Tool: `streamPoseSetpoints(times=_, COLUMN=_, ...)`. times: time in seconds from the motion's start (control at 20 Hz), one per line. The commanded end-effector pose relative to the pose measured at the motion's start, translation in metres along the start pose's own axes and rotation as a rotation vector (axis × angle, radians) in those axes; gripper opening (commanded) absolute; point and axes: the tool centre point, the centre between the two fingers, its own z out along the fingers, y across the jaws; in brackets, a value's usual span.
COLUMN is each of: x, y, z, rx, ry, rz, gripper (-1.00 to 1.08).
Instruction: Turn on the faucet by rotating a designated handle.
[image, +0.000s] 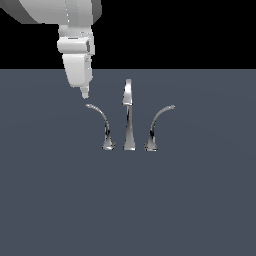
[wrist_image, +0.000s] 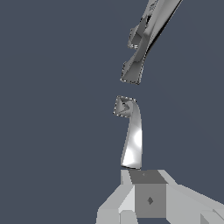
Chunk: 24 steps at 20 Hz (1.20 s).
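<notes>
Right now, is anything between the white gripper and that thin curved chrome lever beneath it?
Nothing: the exterior view shows only a bare gap between the gripper and the handle.

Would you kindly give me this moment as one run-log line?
gripper: just above handle tip, contact unclear | handle: arcs toward exterior view's left | faucet: upright

There was one robot arm (image: 75, 50) bearing one gripper (image: 85, 93), and on the single grey surface (image: 50, 200) stood one chrome faucet (image: 128, 115) of three pieces: one tall arched centre spout (image: 128, 95) and two curved levers, the handle (image: 100, 120) and its mirror-image lever (image: 157, 125).
</notes>
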Motion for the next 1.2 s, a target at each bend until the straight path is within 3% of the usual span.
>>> streamPoseSetpoints(times=0.0, x=0.005, y=-0.011, z=0.010, rx=0.000, ry=0.000, rz=0.053, gripper=-1.00)
streamPoseSetpoints(times=0.55, x=0.025, y=-0.042, z=0.040, rx=-0.003, ry=-0.006, rz=0.207, gripper=-1.00)
streamPoseSetpoints(times=1.15, x=0.026, y=-0.043, z=0.040, rx=-0.002, ry=-0.008, rz=0.213, gripper=-1.00)
